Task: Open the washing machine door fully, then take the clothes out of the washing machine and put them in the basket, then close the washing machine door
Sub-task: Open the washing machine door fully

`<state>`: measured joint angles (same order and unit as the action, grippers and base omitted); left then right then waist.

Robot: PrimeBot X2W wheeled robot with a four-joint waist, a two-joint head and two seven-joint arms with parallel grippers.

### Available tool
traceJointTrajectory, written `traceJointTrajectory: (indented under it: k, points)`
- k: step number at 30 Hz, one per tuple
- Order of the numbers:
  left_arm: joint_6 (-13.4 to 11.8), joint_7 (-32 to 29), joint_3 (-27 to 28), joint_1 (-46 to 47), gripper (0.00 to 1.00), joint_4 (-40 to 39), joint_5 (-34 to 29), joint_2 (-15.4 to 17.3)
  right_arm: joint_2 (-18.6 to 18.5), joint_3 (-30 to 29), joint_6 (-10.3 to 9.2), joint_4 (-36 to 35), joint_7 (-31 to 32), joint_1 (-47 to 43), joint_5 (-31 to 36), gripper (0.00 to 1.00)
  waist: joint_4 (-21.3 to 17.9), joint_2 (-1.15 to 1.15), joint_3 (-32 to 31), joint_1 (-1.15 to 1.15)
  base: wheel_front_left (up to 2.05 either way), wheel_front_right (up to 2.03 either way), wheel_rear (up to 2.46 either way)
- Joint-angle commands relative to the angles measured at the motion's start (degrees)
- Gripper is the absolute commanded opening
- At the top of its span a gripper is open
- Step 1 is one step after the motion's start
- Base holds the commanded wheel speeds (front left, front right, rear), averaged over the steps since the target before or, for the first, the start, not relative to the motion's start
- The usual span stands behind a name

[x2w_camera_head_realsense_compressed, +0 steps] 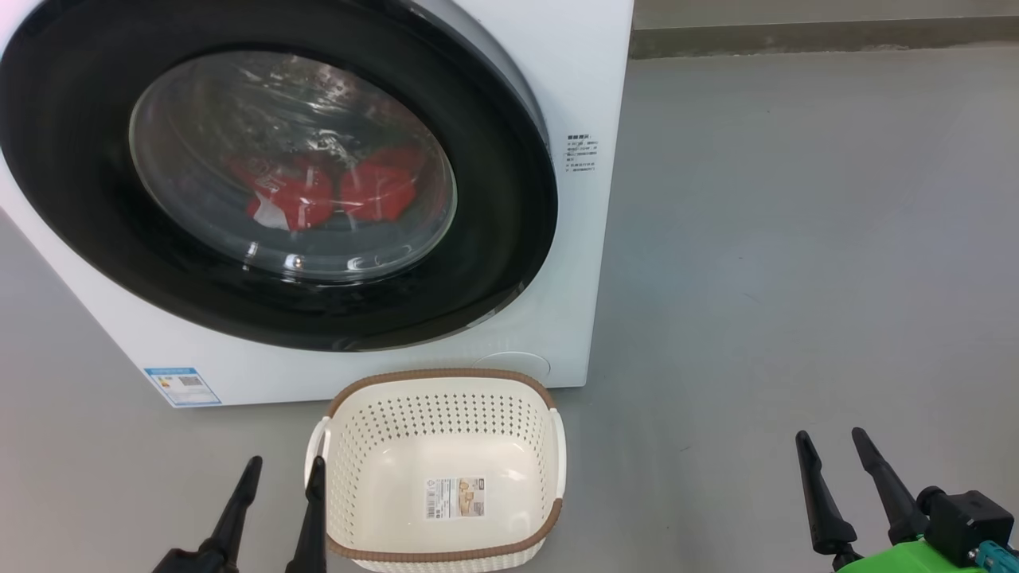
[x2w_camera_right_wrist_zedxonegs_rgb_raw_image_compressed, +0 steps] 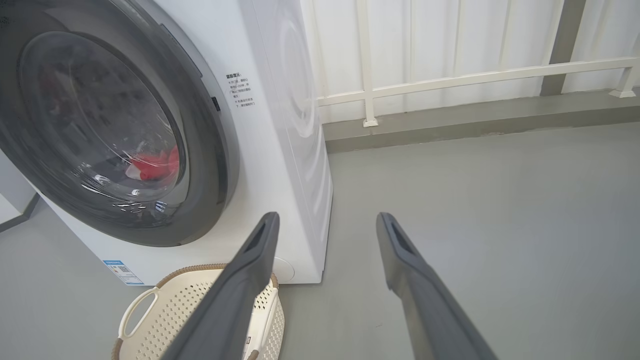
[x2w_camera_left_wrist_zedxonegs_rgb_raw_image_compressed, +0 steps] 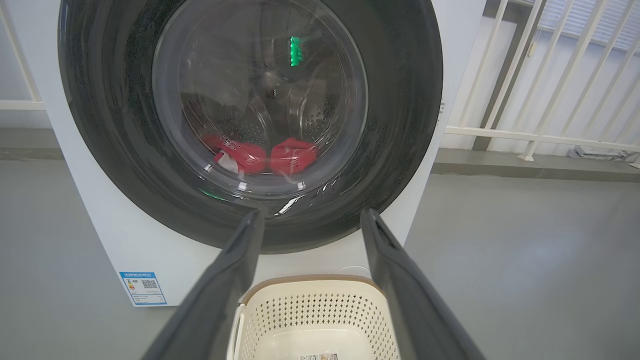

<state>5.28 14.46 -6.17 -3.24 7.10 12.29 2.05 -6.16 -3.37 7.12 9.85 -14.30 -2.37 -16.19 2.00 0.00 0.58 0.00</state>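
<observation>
Left gripper (x2w_camera_head_realsense_compressed: 286, 463) and right gripper (x2w_camera_head_realsense_compressed: 831, 436) both stood released, their tapered matte-black fingers spread and holding nothing. Just beside the left one sat the basket (x2w_camera_head_realsense_compressed: 446, 375), a rounded rectangle of cream perforated plastic with a brown woven-look rim. Behind it rose the boxy white washing machine (x2w_camera_head_realsense_compressed: 593, 72). The washing machine door (x2w_camera_head_realsense_compressed: 497, 199), glossy black around bulging glass, was shut on the crumpled red clothes (x2w_camera_head_realsense_compressed: 314, 195).
</observation>
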Motion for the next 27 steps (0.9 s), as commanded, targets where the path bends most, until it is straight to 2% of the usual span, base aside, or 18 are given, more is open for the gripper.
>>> traceJointTrajectory:
  k: [1, 2, 3, 4, 5, 6, 19, 27]
  points:
    - [-0.36, 0.54, 1.62, 1.20, 1.00, -1.57, 0.15, 0.83, -0.59, 1.59, 0.36, -1.33, -0.70, 1.05, -0.05, 1.00, 0.08, 0.00, 0.06, 0.00, 0.00, 0.00, 0.00]
    - [-0.35, 0.54, 1.59, 1.21, 1.00, -1.61, 0.16, 0.83, -0.54, 1.79, 0.36, -1.29, -0.70, 1.28, -0.64, 0.89, 0.13, 0.00, 0.10, 0.00, 0.00, 0.00, 0.00]
    - [-0.35, 0.54, 1.56, 1.24, 1.00, -1.64, 0.16, 0.83, -0.54, 2.02, 0.36, -1.26, -0.70, 1.59, -1.27, 0.52, 0.18, 0.00, 0.13, 0.00, 0.00, 0.00, 0.00]
    - [-0.35, 0.54, 1.53, 1.26, 1.00, -1.69, 0.17, 0.83, -0.54, 2.31, 0.36, -1.20, -0.70, 2.01, -2.07, 0.34, 0.21, 0.00, 0.20, 0.00, 0.00, 0.00, 0.00]
    - [-0.34, 0.54, 1.48, 1.29, 1.00, -1.74, 0.17, 0.83, -0.57, 2.61, 0.36, -1.11, -0.70, 2.58, -2.95, 0.06, 0.24, 0.00, 0.24, 0.00, 0.00, 0.00, 0.00]
    - [-0.35, 0.54, 1.39, 1.31, 1.00, -1.79, 0.15, 0.83, -0.76, 2.88, 0.36, -1.01, -0.70, 3.32, -3.63, 0.00, 0.25, 0.00, 0.30, 0.00, 0.00, 0.00, 0.00]
    - [-0.04, 0.54, -0.36, 3.21, 1.00, -2.01, -0.02, 0.83, -2.51, 6.34, 0.36, 3.02, -0.70, 19.97, -13.35, 0.00, 2.45, 0.00, 3.16, 0.00, 0.00, 0.00, 0.00]
    - [-0.26, 0.54, -2.36, 5.01, 1.00, -2.31, 0.50, 0.83, -5.99, 9.75, 0.36, 8.97, -0.70, 31.07, -21.32, 0.00, 5.41, 0.00, 5.57, 0.00, 0.00, 0.00, 0.00]
